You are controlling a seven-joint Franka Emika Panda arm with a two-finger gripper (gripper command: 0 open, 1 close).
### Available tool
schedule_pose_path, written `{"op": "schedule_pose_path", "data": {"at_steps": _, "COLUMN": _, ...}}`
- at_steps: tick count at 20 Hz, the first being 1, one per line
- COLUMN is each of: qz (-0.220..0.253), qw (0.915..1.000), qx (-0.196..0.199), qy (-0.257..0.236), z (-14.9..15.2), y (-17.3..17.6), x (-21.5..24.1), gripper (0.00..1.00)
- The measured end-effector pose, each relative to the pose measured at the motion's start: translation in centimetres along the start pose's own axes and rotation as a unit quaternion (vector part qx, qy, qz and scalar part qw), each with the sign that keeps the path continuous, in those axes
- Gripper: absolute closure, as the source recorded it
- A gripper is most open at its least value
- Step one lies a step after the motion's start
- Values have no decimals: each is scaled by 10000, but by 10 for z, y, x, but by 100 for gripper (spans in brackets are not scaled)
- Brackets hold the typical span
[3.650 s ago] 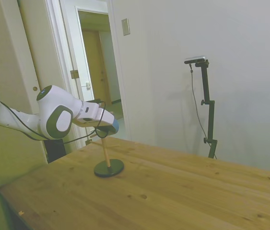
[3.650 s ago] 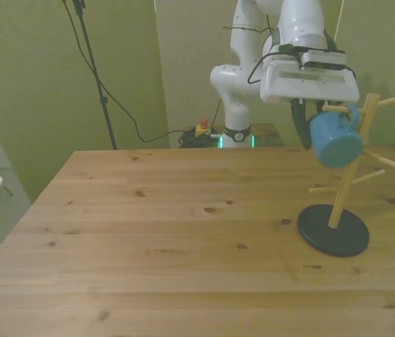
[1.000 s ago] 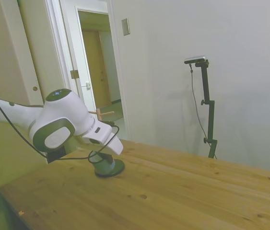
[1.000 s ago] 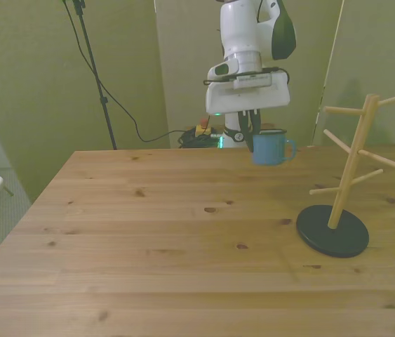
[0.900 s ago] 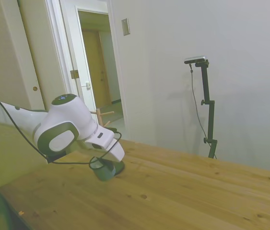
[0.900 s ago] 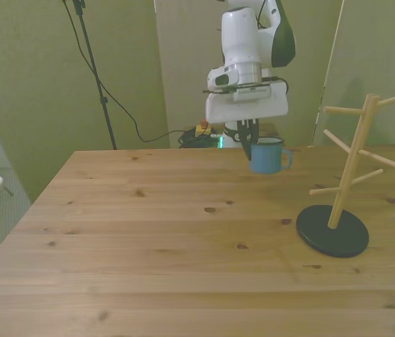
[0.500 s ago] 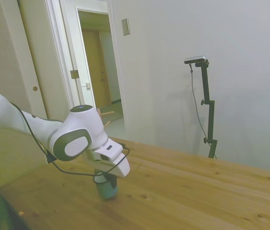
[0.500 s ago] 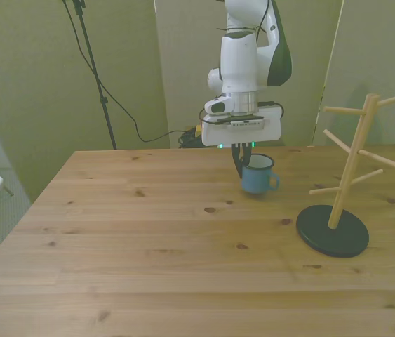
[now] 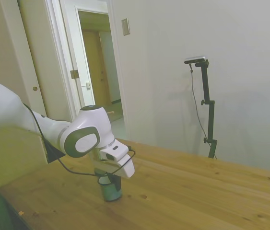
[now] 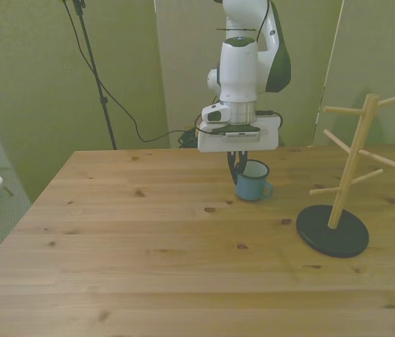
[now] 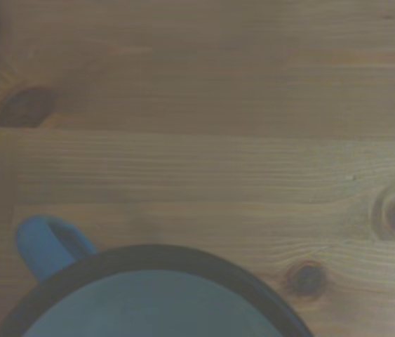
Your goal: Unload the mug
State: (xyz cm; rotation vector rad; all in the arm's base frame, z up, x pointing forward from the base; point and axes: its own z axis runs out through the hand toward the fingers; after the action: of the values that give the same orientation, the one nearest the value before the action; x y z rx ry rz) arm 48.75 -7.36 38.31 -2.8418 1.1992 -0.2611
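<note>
While upright, mug: the mug [image 10: 252,184] stands on the table [image 10: 148,246], toward its far edge, handle [image 10: 268,188] pointing to the front view's right
Gripper: the gripper [image 10: 238,168] reaches down from above, fingers clamped on the mug's rim
Wrist view: dark rim [image 11: 151,256] and blue handle over wood grain
Stand: wooden pegged stand [image 10: 344,179] on a black base, well apart, near the table's right edge in the front view

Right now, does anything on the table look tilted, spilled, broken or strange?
Nothing stands out. The blue mug is upright at the table, with its handle toward the front view's right and the gripper at its rim. The wooden pegged stand also stands straight on its black base, with no mug on it. No spill or damage shows.
</note>
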Motion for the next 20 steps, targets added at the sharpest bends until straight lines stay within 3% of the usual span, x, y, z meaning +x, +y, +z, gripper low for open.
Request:
{"op": "schedule_pose_path", "data": {"at_steps": 6, "qz": 50, "qw": 10000, "qx": -74, "qy": 12, "z": 6, "y": -7, "x": 6, "gripper": 100}}
{"op": "schedule_pose_path", "data": {"at_steps": 7, "qz": 47, "qw": 10000, "qx": -76, "qy": 12, "z": 7, "y": -7, "x": 7, "gripper": 0}}
{"op": "schedule_pose_path", "data": {"at_steps": 20, "qz": 23, "qw": 9999, "qx": -95, "qy": 28, "z": 7, "y": -9, "x": 6, "gripper": 0}}
